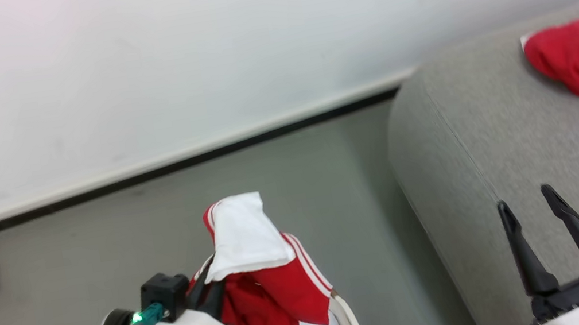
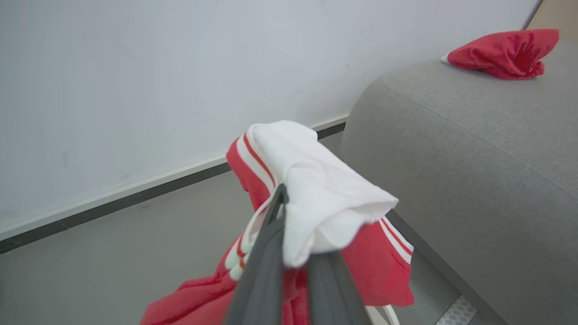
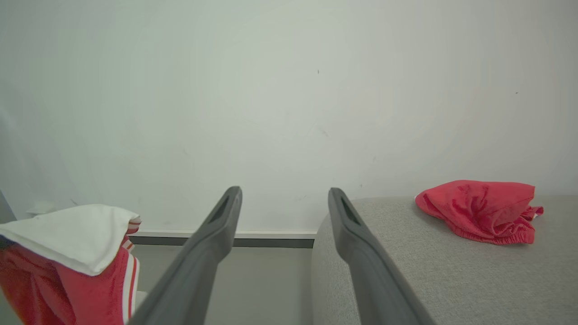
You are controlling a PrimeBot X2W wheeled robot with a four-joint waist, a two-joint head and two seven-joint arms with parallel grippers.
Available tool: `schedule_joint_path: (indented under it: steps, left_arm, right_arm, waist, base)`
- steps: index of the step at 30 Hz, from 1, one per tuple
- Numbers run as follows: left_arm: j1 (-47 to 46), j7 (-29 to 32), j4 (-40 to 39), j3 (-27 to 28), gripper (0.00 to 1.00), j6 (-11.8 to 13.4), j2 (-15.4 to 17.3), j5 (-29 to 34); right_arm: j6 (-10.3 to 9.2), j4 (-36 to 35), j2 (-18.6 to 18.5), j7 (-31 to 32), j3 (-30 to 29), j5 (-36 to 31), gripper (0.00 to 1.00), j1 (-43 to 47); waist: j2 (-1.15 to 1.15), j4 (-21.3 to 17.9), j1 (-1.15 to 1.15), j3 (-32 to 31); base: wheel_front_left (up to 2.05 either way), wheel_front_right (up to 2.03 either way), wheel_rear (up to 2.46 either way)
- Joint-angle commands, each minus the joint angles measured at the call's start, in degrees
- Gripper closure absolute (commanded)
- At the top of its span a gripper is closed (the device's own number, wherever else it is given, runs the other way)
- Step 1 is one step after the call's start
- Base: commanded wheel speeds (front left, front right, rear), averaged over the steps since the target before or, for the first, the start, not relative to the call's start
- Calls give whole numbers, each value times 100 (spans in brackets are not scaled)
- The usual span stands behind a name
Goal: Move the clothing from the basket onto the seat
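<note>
Head view: striped clothing (image 1: 277, 289) in left tool (image 1: 211, 290); seat (image 1: 525, 148) edge seemingly apart

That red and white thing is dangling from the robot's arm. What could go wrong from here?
The red garment with white stripes and a white panel hangs loosely from the left gripper; it could slip and drop onto the floor, short of the large grey upholstered seat. Its dangling end lies near the rim of the cream-white plastic basket and might snag it.

Left tool (image 1: 210, 291) pinched, right tool (image 1: 524, 198) splayed
</note>
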Motion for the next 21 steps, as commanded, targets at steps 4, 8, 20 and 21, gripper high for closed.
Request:
schedule_joint_path:
  steps: [4,8,20,21]
  left_arm:
    - [201,198,-667,60,100,110,13,-157]
    - [325,485,-1508,98,100,229,60,-208]
    - [589,1299,-3282,178,100,493,352,-321]
    - [613,1343,-3370,182,100,522,361,-331]
  right_arm:
    - [-13,77,-96,6,-73,25,0,249]
    - [-13,126,-108,6,-162,27,0,434]
    - [-13,293,-11,6,-18,207,0,818]
    - [-13,293,8,6,6,210,0,838]
  waist:
    - [-1,587,2,-698]
    - [-1,750,2,-911]
    - [-1,980,2,-1371]
    - [-1,983,2,-1392]
  base:
    - [0,0,0]
    - [0,0,0]
    - [0,0,0]
    - [0,0,0]
